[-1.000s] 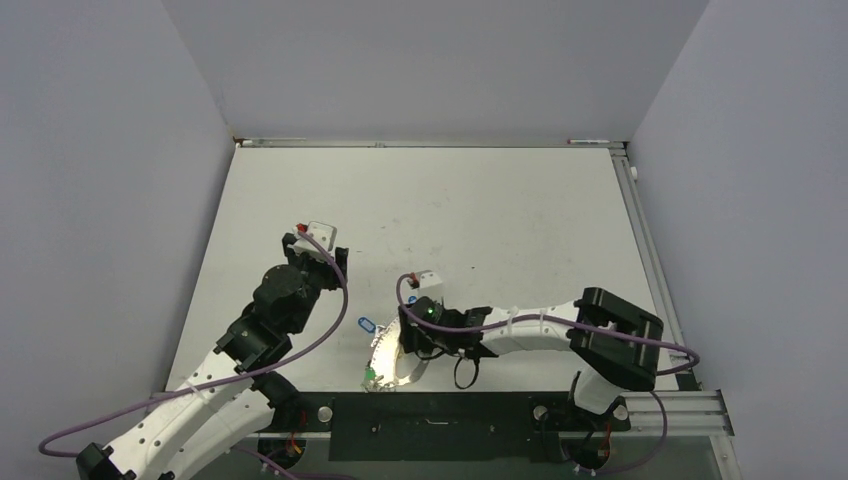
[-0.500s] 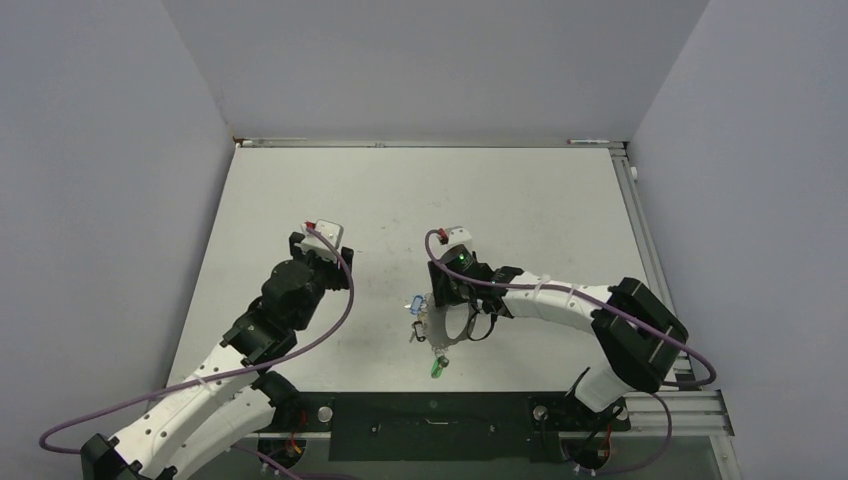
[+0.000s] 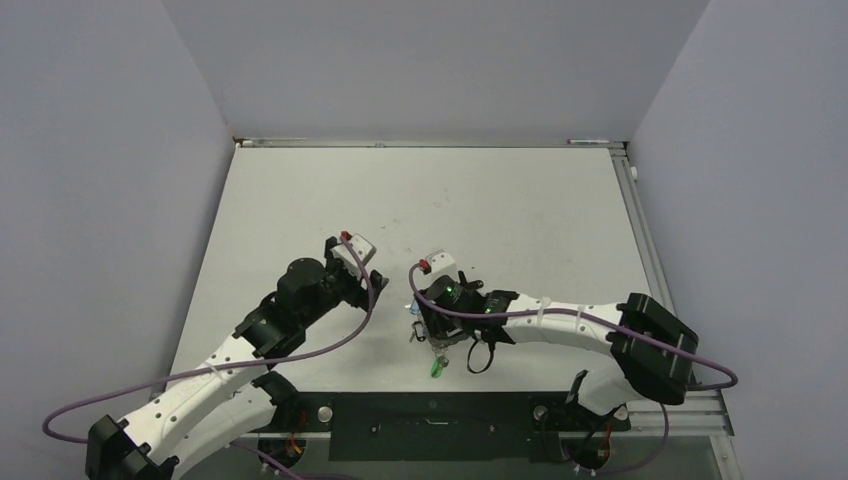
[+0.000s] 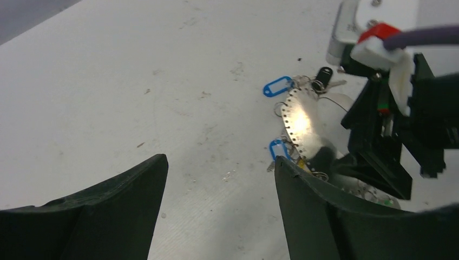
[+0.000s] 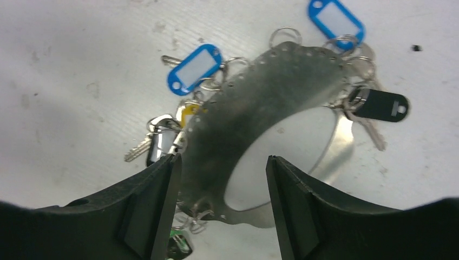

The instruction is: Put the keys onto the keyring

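- The right gripper [image 5: 222,160] stands spread. Its black plastic fingers [image 5: 146,208] straddle the keyring without pinching it.
- The left gripper [image 4: 220,160] is spread too, above the bare matte white table [image 4: 108,81], and grips nothing.
- The right arm [image 3: 560,320] stretches leftward along the near edge. The left arm [image 3: 250,340] is bent, its wrist angled right.
- The keyring [image 5: 260,92], a broad grey metal band perforated along its rim, lies curled on the table's near middle.
- The small silver keys [image 5: 138,149] hang from thin wire rings through those holes. Their heads are two blue [image 5: 195,67], two black [image 5: 381,104], one yellow [image 5: 189,112] and one green [image 5: 178,244].
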You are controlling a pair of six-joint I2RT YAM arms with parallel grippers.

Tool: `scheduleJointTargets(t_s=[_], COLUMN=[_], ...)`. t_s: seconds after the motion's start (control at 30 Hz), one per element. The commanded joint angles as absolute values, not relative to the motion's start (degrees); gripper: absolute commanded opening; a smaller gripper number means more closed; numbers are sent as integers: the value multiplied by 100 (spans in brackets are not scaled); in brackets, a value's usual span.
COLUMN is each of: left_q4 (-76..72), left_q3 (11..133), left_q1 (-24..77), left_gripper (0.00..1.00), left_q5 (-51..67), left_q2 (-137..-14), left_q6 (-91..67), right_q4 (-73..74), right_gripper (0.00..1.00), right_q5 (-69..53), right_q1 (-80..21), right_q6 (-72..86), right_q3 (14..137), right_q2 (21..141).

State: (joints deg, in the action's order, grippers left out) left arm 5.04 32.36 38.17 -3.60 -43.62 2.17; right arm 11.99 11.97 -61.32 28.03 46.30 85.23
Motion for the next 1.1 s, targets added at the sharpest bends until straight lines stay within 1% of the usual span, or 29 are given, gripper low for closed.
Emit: scheduleJointTargets(t_s=[0.0, 0.1, 0.2, 0.33, 0.4, 0.47, 0.6, 0.73, 0.87, 0.97, 1.07], left_q4=[217, 432, 755, 1482, 1756, 1746, 1764, 2002, 2268, 2112, 1981], left_q3=[3172, 3296, 3578, 4180, 4374, 4374, 4466, 4761, 4991, 4912, 4879], left_q1=[4177, 4460, 4730, 5194, 5386, 5660, 6143, 6275, 6312, 6329, 6338], left_gripper=[70, 70, 69, 68, 65, 65, 65, 59, 58, 58, 50], left_q5=[870, 782, 541, -258, -369, -584, -1435, -1953, -2140, -2159, -2520], left_q2=[-4590, -4975, -5503, -6331, -6702, -7005, -7663, -8249, -8634, -8773, -8990], left_q6=[370, 350, -50, -1207, -1664, -1980, -2443, -2604, -2766, -2863, -3183], right_q4=[1339, 1417, 1333, 1375, 1381, 1349, 1295, 1257, 1311, 1325, 1262], right_gripper=[61, 61, 61, 61, 61, 61, 61, 61, 61, 61, 61], right_q5=[2124, 2098, 2032, 2031, 1954, 1892, 1734, 1619, 1569, 1569, 1463], right_q1=[-5710, -4928, -4529, -4408, -4370, -4347, -4288, -4260, -4225, -4194, -4160], right_q6=[2728, 2823, 2812, 2736, 2709, 2686, 2600, 2486, 2418, 2379, 2353], right_q3=[4448, 4259, 4133, 4109, 4071, 4025, 3943, 3896, 3861, 3784, 3683], right_q2=[7599, 7039, 6551, 6287, 6264, 6233, 6165, 6077, 5981, 5852, 5764])
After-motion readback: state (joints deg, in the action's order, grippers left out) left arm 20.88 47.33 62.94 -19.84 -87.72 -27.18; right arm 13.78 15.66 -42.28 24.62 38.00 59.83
